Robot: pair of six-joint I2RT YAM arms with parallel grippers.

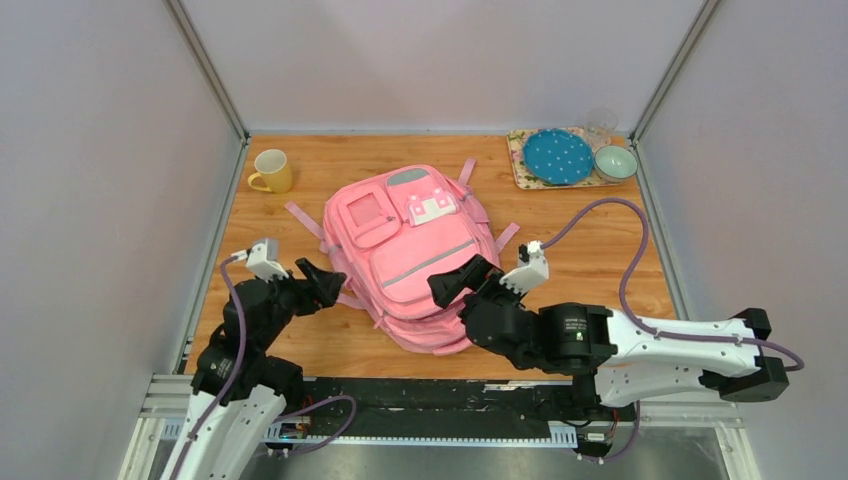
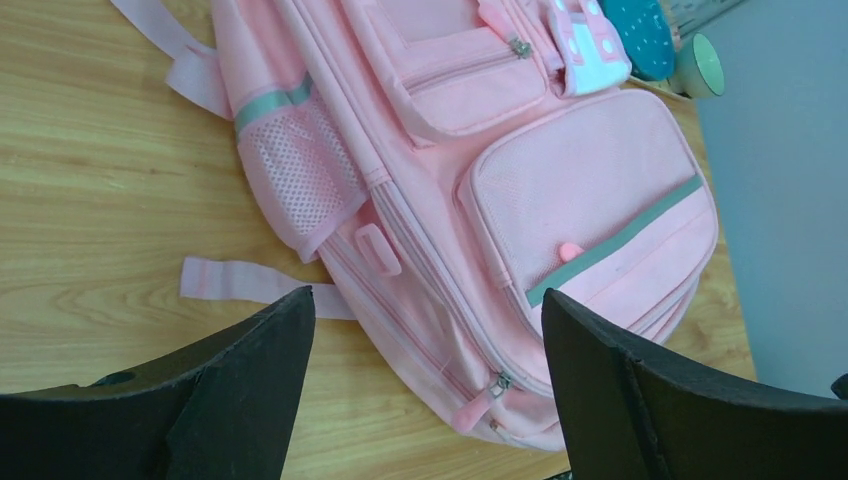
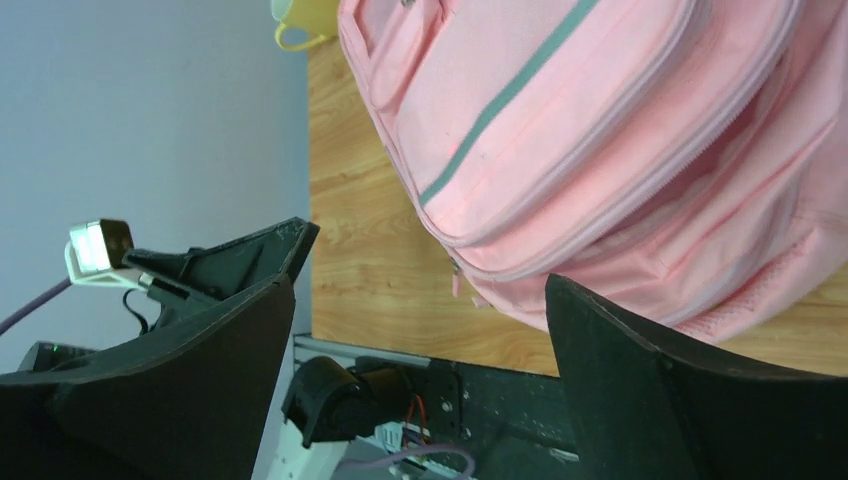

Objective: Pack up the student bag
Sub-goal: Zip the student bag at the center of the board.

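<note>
The student bag (image 1: 410, 255), pink with grey strips and a white-pink clasp patch, lies flat in the middle of the wooden table, its zips closed. My left gripper (image 1: 325, 281) is open at the bag's near-left edge and holds nothing. In the left wrist view the bag (image 2: 560, 200) fills the frame, and its corner with a pink zip pull (image 2: 480, 405) lies between the spread jaws of the left gripper (image 2: 425, 300). My right gripper (image 1: 462, 278) is open over the bag's near-right corner. In the right wrist view the bag (image 3: 600, 130) lies beyond the empty right gripper (image 3: 420, 283).
A yellow mug (image 1: 271, 171) stands at the back left. At the back right a floral tray (image 1: 520, 165) carries a blue dotted plate (image 1: 557, 156), a pale green bowl (image 1: 615, 162) and a glass (image 1: 601, 122). Loose pink straps (image 2: 240, 280) trail on the table. Walls close both sides.
</note>
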